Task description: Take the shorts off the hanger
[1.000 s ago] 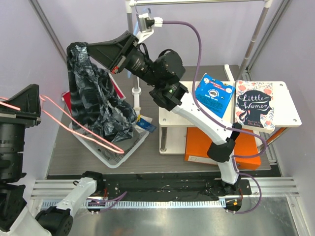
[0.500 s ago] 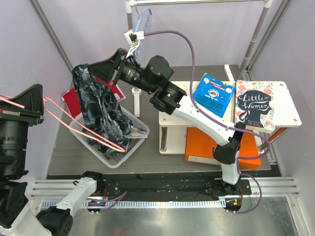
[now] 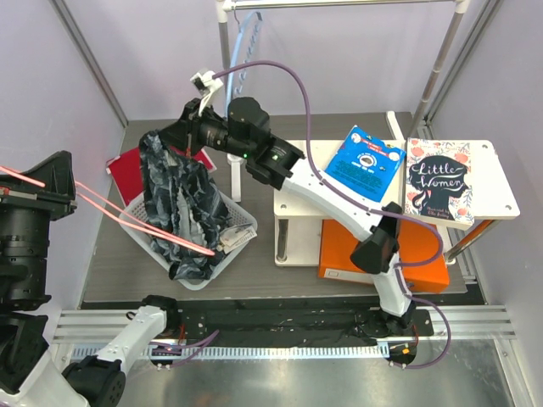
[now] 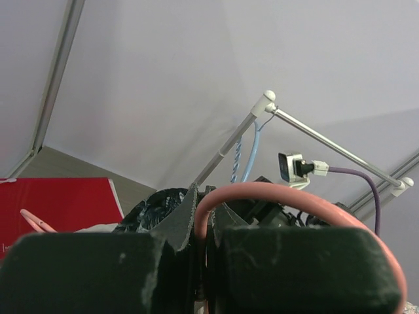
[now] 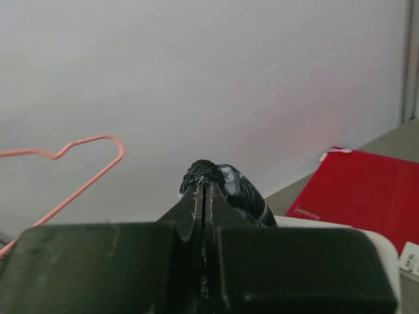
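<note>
The shorts (image 3: 182, 203), black with grey-white marbling, hang bunched from my right gripper (image 3: 161, 140), which is shut on their top edge. Their lower part rests in the white basket (image 3: 243, 231). The right wrist view shows the closed jaws (image 5: 204, 188) pinching the fabric (image 5: 236, 186). The thin pink hanger (image 3: 144, 222) is held by my left gripper (image 3: 68, 180) at the far left, and its wires reach across to a tip over the basket. They cross the shorts' lower part; I cannot tell if they touch. In the left wrist view the jaws (image 4: 204, 219) clamp the hanger wire (image 4: 294, 196).
A red book (image 3: 125, 170) lies behind the basket. A white shelf (image 3: 297, 203) at the right carries a blue book (image 3: 366, 161) and the Little Women book (image 3: 439, 181), with an orange box (image 3: 339, 254) under it. A light-blue hanger (image 3: 246, 34) hangs on the back rail.
My right gripper has come down and forward with the shorts, and they now hang lower into the basket. The left gripper and the hanger have barely moved.
</note>
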Controlling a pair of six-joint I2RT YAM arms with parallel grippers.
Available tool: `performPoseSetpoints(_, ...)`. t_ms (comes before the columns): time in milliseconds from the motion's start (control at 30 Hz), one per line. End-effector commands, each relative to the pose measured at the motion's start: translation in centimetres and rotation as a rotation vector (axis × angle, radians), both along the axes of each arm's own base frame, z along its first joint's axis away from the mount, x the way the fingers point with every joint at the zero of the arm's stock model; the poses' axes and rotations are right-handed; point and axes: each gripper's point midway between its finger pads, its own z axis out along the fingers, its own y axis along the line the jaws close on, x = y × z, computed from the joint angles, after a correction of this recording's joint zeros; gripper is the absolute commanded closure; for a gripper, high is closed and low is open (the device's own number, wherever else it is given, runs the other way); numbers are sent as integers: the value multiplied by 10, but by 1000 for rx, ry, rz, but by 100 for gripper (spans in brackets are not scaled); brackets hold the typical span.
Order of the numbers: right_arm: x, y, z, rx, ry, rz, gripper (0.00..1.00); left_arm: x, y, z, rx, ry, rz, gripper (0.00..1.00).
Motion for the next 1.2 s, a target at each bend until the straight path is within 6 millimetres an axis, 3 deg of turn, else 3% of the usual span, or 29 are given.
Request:
performPoseSetpoints(0, 21, -6, 27, 24, -106, -44, 99, -1, 7, 2, 9, -4, 38, 100)
performPoseSetpoints(133, 27, -2, 25, 27, -102, -60, 99, 4, 5, 2, 12, 4, 35, 100)
performPoseSetpoints(267, 25, 2, -5, -64, -75, -61, 99, 6, 7, -2, 14, 23, 46, 100)
performPoseSetpoints(333, 9, 4, -15, -118, -78, -51, 99, 7, 7, -5, 14, 32, 48, 100)
performPoseSetpoints(367, 5, 6, -29, -161, -78, -48, 99, 6, 8, -5, 10, 30, 52, 100)
performPoseSetpoints(400, -7, 9, -36, -195, -95, -37, 96, 7, 8, -6, 10, 32, 51, 100)
performPoseSetpoints(433, -12, 5, -33, -199, -98, -42, 91, 8, 8, -6, 7, 34, 51, 100)
performPoseSetpoints(467, -11, 4, -45, -225, -83, -51, 86, 9, 7, -7, 7, 37, 50, 100)
performPoseSetpoints(600, -6, -4, -50, -251, -46, -110, 52, 13, 5, -10, -2, 47, 42, 100)
performPoseSetpoints(800, -6, -18, -24, -221, -35, -150, 35, 16, 0, -9, -3, 49, 17, 100)
performPoseSetpoints(967, -13, -33, -13, -201, 8, -158, 30, 21, -8, -10, -11, 56, -22, 100)
performPoseSetpoints(1067, -15, -52, 4, -184, 7, -186, 28, 30, -20, -13, -23, 73, -81, 100)
performPoseSetpoints(1100, -17, -64, 18, -162, -2, -199, 28, 34, -26, -14, -32, 70, -113, 100)
performPoseSetpoints(1167, -16, -77, 21, -164, 2, -222, 28, 40, -41, -14, -43, 68, -190, 100)
